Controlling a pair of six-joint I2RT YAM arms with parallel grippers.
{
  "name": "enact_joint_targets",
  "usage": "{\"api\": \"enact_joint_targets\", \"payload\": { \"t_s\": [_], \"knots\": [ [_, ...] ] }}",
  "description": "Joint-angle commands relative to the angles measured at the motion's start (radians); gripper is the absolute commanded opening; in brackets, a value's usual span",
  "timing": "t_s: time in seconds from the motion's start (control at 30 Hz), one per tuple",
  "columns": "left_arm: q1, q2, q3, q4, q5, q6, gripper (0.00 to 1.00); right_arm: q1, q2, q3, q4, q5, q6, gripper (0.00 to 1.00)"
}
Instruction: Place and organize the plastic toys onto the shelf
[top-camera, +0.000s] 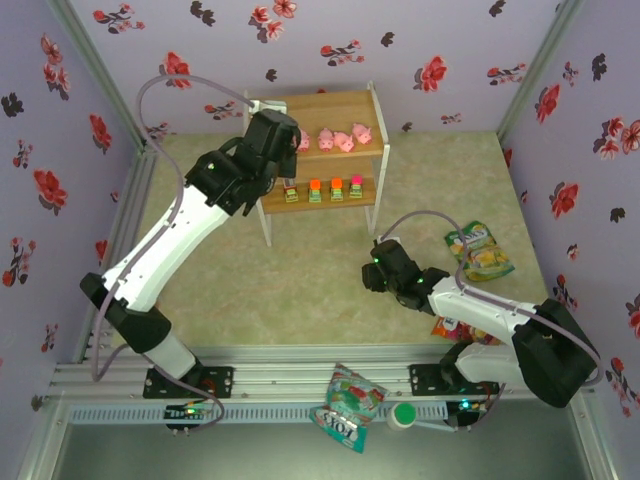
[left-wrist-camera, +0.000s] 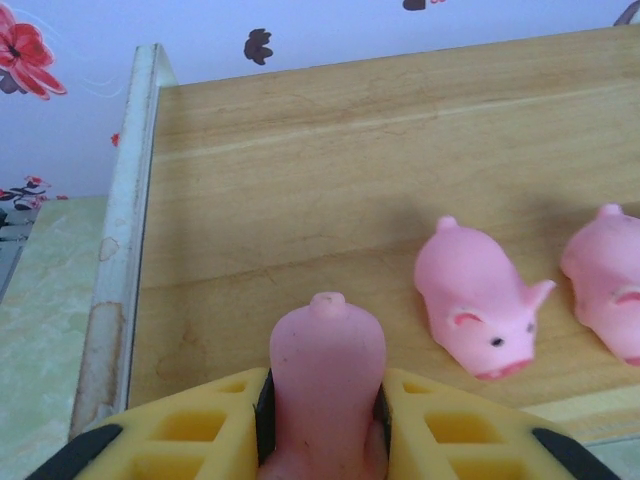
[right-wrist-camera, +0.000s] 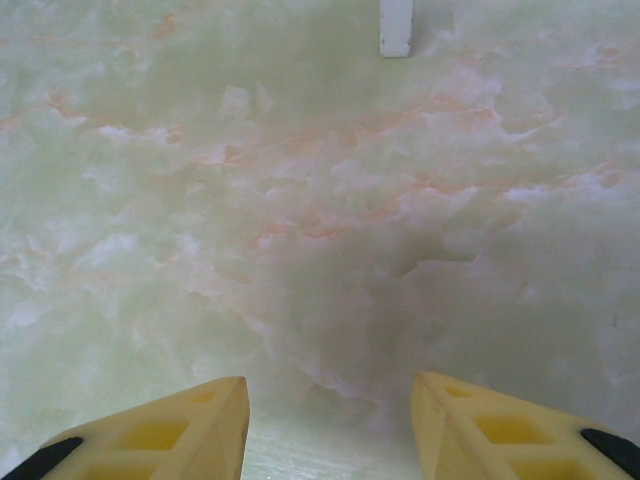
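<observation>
While the pale green marbled mat (top-camera: 300, 280) on the table looks free of loose toys, we judge the task nearly finished. The two-tier light wooden shelf on thin white legs (top-camera: 335, 105) stands at the far side. The white and black left arm (top-camera: 170, 240) reaches to its top board, and the right arm (top-camera: 490, 320) lies low over the mat, well apart from the shelf.

Colourful snack bags (top-camera: 482, 252) near the right arm and at the near edge are not toys, so we skip them.

- **Left gripper** (top-camera: 288, 138): at the left end of the top board. On the wrist view its yellow fingers (left-wrist-camera: 200, 425) are clamped on a small pink plastic pig (left-wrist-camera: 327, 355). We cannot tell whether the pig touches the board (left-wrist-camera: 300, 190).
- **Right gripper** (right-wrist-camera: 330, 400): jaws apart, nothing between them, bare mat (right-wrist-camera: 300, 200) below.
- **Done, top board:** four more pink pigs (top-camera: 345, 140) in a row, and the nearest (left-wrist-camera: 480, 310) sits just beside the held one.
- **Done, lower board:** four tiny blocky toys with orange or pink tops and green bases (top-camera: 325, 190), lined up side by side.
- **Left:** lower the held pig in line with the others, then release.
</observation>
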Motion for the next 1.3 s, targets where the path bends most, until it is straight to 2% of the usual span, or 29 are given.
{"api": "enact_joint_targets", "payload": {
  "t_s": [0.0, 0.9, 1.27],
  "knots": [
    [0.025, 0.017, 0.037, -0.006, 0.029, 0.011, 0.33, -0.004, -0.01, -0.003, 0.011, 0.027, -0.012, 0.47],
    [0.064, 0.081, 0.066, 0.01, 0.076, -0.009, 0.34, -0.004, 0.005, 0.005, 0.012, 0.016, -0.01, 0.47],
    [0.069, 0.09, 0.069, 0.01, 0.08, -0.013, 0.41, -0.004, 0.018, 0.008, 0.013, 0.015, -0.011, 0.47]
  ]
}}
